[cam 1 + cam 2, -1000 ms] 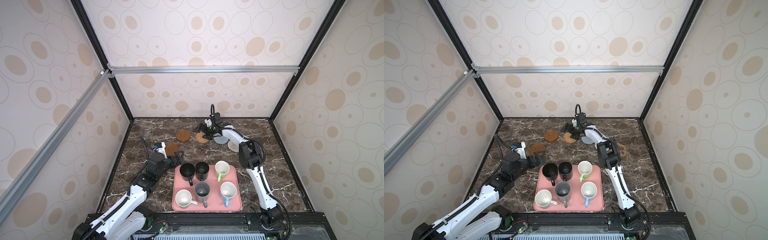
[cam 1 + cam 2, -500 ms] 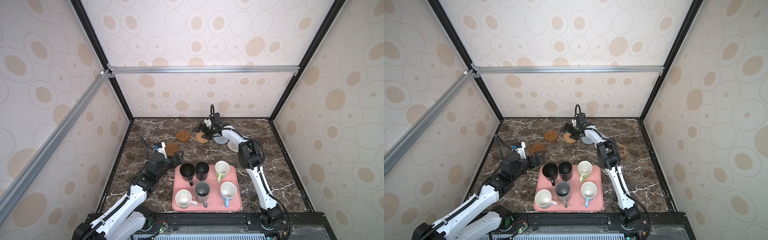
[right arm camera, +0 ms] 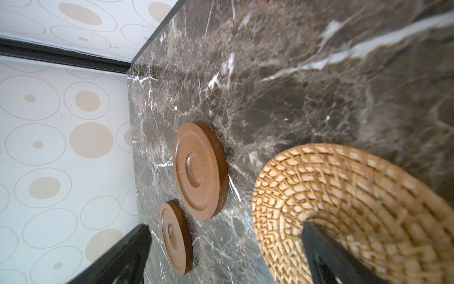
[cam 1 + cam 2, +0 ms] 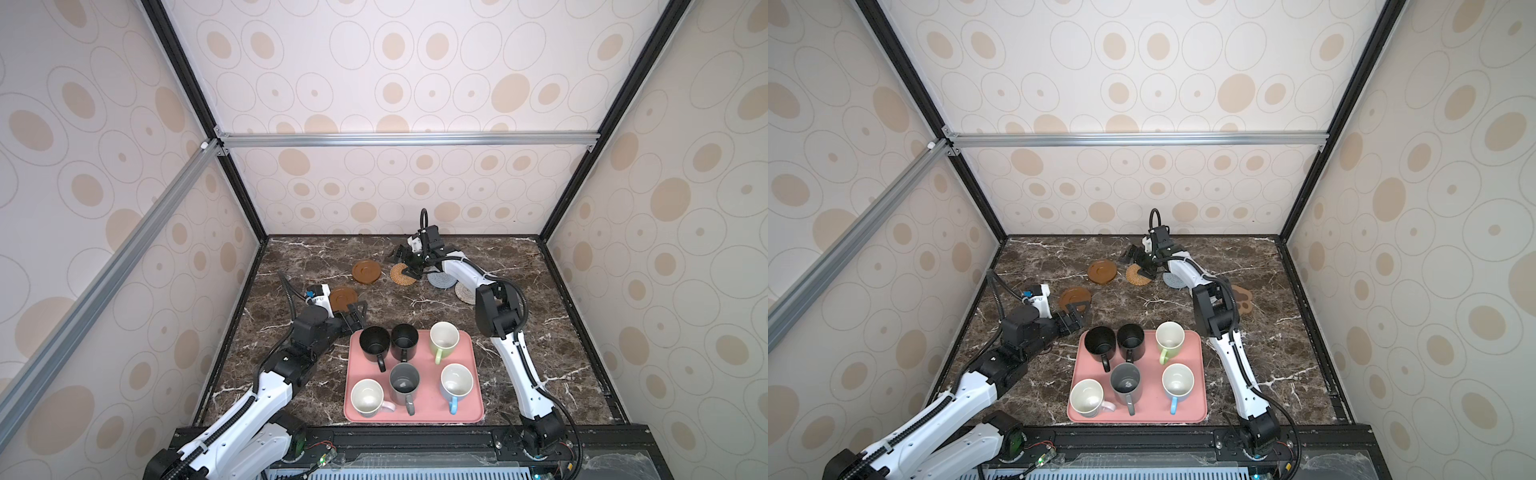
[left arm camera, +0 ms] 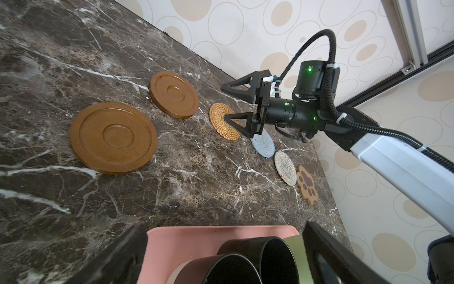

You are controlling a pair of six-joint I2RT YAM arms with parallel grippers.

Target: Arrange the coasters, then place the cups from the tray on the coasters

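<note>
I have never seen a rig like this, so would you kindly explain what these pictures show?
Two white robot arms stand at the near edge of a marble table inside a walled booth. Each ends in a two-fingered gripper. Two pictures look down from above and are almost identical; the other two come from cameras on the arms' wrists.

On the table lie six coasters: two wooden discs, a rattan coaster, a blue-grey one, a whitish one and a paw-shaped one. A pink tray holds six mugs.

Nothing is held. The left gripper is open near the tray's black mugs. The right gripper is open, with one finger over the rattan coaster.
</note>
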